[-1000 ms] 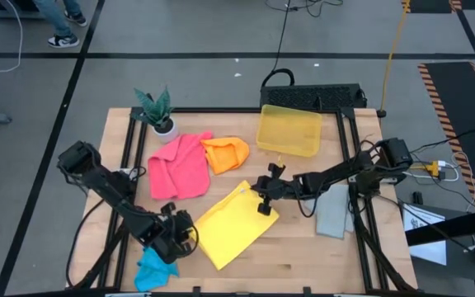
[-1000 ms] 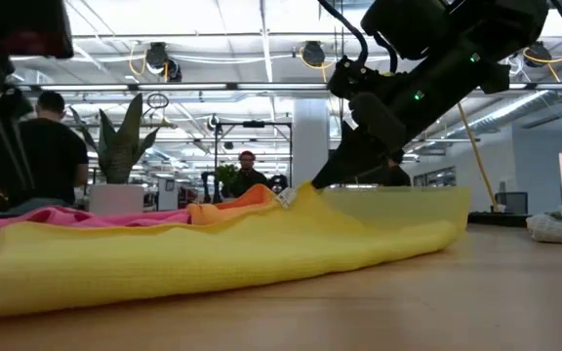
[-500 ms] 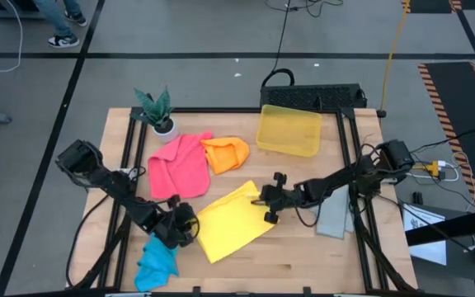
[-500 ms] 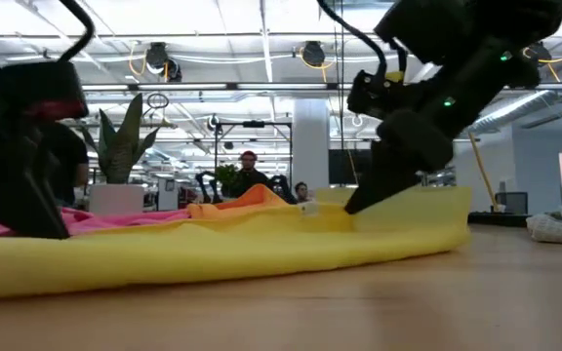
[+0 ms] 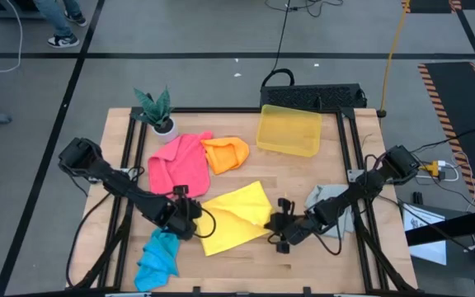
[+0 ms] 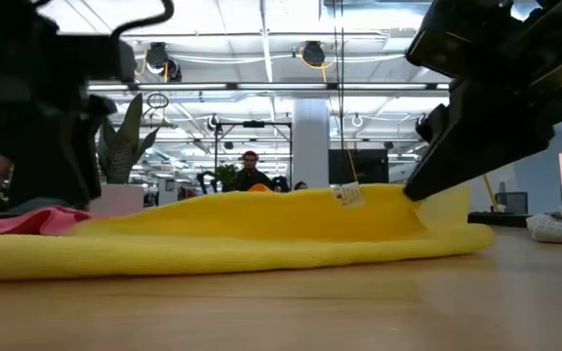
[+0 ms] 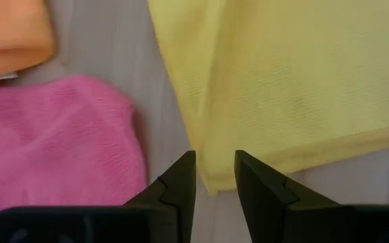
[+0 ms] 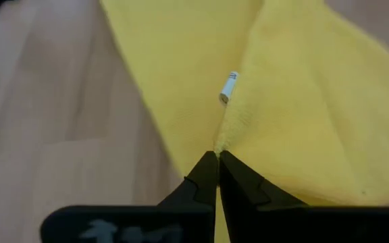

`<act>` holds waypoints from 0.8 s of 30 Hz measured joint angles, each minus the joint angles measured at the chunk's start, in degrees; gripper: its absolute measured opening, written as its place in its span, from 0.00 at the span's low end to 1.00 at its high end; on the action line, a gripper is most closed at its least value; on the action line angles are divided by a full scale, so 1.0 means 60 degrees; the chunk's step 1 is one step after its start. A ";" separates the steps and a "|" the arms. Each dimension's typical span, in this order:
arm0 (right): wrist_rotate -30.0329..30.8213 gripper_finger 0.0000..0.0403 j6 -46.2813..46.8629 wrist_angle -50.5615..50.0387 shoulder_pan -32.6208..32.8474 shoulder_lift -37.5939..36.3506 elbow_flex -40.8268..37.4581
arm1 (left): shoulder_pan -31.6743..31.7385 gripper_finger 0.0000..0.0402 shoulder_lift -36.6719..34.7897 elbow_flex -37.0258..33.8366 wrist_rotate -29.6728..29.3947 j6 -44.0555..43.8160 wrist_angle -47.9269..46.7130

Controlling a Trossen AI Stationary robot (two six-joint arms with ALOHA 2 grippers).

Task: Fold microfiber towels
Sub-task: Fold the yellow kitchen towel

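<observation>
5 towels lie on the wooden table [image 5: 303,177]. Near the middle is the yellow towel [image 5: 236,219], partly doubled over on itself, with a small white tag [image 8: 228,87] showing near the fold. The right gripper [image 5: 277,231] is at its right edge with both fingers pressed together, pinching a corner of the yellow cloth. The left gripper [image 5: 190,216] sits at the towel's left edge; its fingers [image 7: 181,177] stand a little apart, astride the yellow hem, and whether they actually grip it cannot be told. Behind the yellow towel lie the pink towel [image 5: 178,165] and, just beside it, the orange towel [image 5: 225,153]. The blue towel [image 5: 157,260] is bunched at the front left, and the grey towel [image 5: 333,206] lies at the right under the right arm. 1 yellow plastic bin [image 5: 289,129] and 1 potted plant [image 5: 158,111] stand at the back.
</observation>
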 joint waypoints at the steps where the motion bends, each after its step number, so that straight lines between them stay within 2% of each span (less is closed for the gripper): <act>1: 0.0193 0.00 -0.0023 -0.0035 -0.0009 0.0000 0.0000 | -0.0046 0.26 -0.0003 0.0119 -0.0024 0.0030 -0.0045; 6: 0.0521 0.00 -0.0355 -0.0106 -0.0146 0.0000 0.0000 | -0.0355 0.26 0.0003 -0.0007 -0.0128 0.1111 0.0565; 8: 0.0516 0.00 -0.0483 -0.0111 -0.0171 0.0000 0.0000 | -0.0458 0.26 0.0068 -0.0243 -0.0684 0.1678 0.0928; 10: 0.0514 0.00 -0.0527 -0.0106 -0.0171 0.0000 0.0000 | -0.0495 0.26 0.0080 -0.0562 -0.1492 0.1829 0.1431; 12: 0.0503 0.00 -0.0506 -0.0119 -0.0164 0.0000 0.0000 | -0.0363 0.26 0.0080 -0.0915 -0.1891 0.1797 0.2176; 14: 0.0434 0.00 -0.0517 -0.0139 -0.0079 0.0000 0.0000 | -0.0139 0.26 0.0080 -0.1287 -0.1679 0.1762 0.2744; 19: -0.0782 0.00 -0.1237 -0.0191 0.0299 0.0000 0.0000 | 0.0293 0.26 0.0080 -0.1861 0.0225 0.1567 0.3916; 24: -0.0736 0.00 -0.1251 -0.0226 0.0557 0.0000 -0.0001 | 0.0264 0.26 0.0078 -0.2037 0.0404 0.1755 0.4132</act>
